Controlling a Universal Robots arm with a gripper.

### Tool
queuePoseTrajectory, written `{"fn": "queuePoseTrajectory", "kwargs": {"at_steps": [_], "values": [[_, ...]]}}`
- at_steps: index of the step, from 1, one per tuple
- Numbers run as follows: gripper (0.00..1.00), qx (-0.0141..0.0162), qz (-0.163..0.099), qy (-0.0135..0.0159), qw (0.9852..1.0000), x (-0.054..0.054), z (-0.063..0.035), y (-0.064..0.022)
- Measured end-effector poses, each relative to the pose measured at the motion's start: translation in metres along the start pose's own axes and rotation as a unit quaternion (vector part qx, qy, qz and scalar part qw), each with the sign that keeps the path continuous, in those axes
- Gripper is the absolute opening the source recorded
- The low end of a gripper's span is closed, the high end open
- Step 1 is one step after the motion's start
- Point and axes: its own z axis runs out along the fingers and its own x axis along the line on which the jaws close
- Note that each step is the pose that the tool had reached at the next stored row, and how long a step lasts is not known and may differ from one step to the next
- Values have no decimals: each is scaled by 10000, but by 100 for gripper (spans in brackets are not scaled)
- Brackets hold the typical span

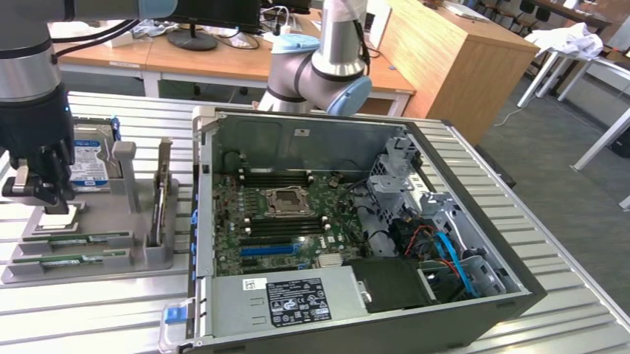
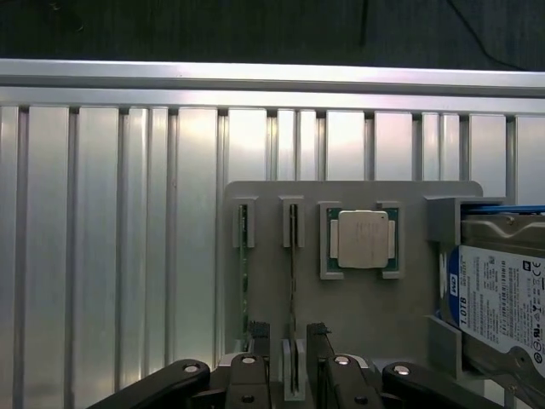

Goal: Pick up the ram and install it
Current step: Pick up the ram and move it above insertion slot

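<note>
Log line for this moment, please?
gripper: open, empty, above grey tray | ram: in tray slot, lined up between jaws | processor: in tray

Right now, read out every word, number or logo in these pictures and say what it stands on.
"1.0TB", the large characters on the hard drive label; its fine print is too small to read.
Too small to read: the print on the power supply label.
Too faint to read: any markings on the processor chip.
</note>
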Motion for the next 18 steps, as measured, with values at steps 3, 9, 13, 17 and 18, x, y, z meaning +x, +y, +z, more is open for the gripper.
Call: {"fn": "queuePoseTrajectory", "kwargs": {"at_steps": [3,9,13,17,18], "values": [[31,0,0,0,10000,46,-1,-1],[31,0,0,0,10000,134,-3,-1],[31,-1,0,0,10000,187,-4,-1],[31,0,0,0,10000,189,-4,-1],[31,-1,0,0,10000,189,-2,-1]]}}
